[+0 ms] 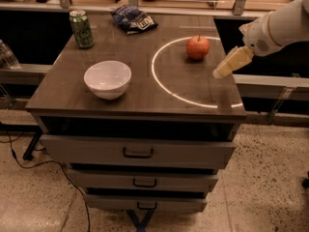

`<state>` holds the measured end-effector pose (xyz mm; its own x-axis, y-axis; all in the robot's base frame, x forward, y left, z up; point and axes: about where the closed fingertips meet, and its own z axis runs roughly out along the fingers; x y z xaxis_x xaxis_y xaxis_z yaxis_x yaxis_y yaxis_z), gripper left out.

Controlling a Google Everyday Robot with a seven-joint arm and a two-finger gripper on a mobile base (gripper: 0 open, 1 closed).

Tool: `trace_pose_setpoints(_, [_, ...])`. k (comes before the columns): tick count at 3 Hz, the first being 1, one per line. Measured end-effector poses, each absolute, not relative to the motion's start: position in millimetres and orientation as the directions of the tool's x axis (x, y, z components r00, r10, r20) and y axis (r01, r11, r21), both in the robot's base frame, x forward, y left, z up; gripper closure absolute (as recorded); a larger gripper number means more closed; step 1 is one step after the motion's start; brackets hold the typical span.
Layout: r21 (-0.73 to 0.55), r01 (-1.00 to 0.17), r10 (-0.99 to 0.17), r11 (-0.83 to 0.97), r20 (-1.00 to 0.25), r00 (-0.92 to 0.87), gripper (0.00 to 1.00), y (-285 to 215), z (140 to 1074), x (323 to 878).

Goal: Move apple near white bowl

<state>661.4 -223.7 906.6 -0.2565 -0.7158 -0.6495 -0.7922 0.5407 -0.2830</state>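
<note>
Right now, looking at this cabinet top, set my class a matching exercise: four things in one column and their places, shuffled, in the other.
Things
1. apple
2. bowl
3. can
4. my right gripper

Places
A. back left corner of the cabinet
B. inside the ring, at its far side
C. by the right edge, just right of the apple
D. front left, outside the ring

Pairs: 1-B; 2-D; 3-A; 4-C
</note>
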Motion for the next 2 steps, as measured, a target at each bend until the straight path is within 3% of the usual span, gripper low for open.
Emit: trace_pose_setpoints(2, [-0.249, -0.737, -0.583, 0.628, -0.779, -0.233, 0.00, -194, 896, 744])
